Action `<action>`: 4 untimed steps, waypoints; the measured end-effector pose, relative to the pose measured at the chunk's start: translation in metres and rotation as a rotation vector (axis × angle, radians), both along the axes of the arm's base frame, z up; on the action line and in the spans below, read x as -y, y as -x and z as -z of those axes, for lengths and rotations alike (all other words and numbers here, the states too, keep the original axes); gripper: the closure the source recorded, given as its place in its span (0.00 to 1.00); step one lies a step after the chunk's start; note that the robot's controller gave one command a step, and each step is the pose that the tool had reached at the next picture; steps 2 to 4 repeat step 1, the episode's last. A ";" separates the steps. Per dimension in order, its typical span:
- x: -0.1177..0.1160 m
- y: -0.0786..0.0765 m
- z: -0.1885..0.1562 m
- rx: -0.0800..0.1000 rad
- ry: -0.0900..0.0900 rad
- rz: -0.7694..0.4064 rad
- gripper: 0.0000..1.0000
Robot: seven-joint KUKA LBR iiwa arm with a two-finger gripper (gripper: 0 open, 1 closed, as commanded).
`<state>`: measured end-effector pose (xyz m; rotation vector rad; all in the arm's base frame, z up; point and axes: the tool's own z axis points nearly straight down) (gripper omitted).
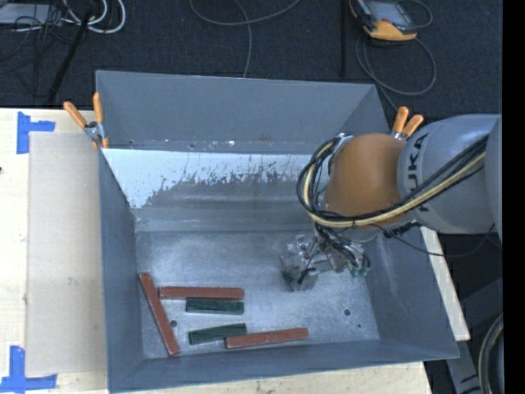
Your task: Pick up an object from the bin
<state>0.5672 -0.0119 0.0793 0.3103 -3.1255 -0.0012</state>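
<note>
My gripper (300,275) hangs low over the bin floor, right of the middle, below the orange wrist cover. Nothing shows between its fingers. To its lower left lie several flat sticks. A reddish-brown stick (267,337) lies nearest, near the front wall. A dark green stick (215,305) lies to the gripper's left, with another reddish-brown stick (201,292) just above it. A second dark green stick (216,333) lies lower down.
A third reddish-brown stick (157,313) runs diagonally at the far left of the floor. Bare floor lies around and behind the gripper. The arm and its cables cover the bin's right side.
</note>
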 end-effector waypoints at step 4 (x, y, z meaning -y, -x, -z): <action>0.002 0.011 -0.174 0.009 0.001 -0.218 1.00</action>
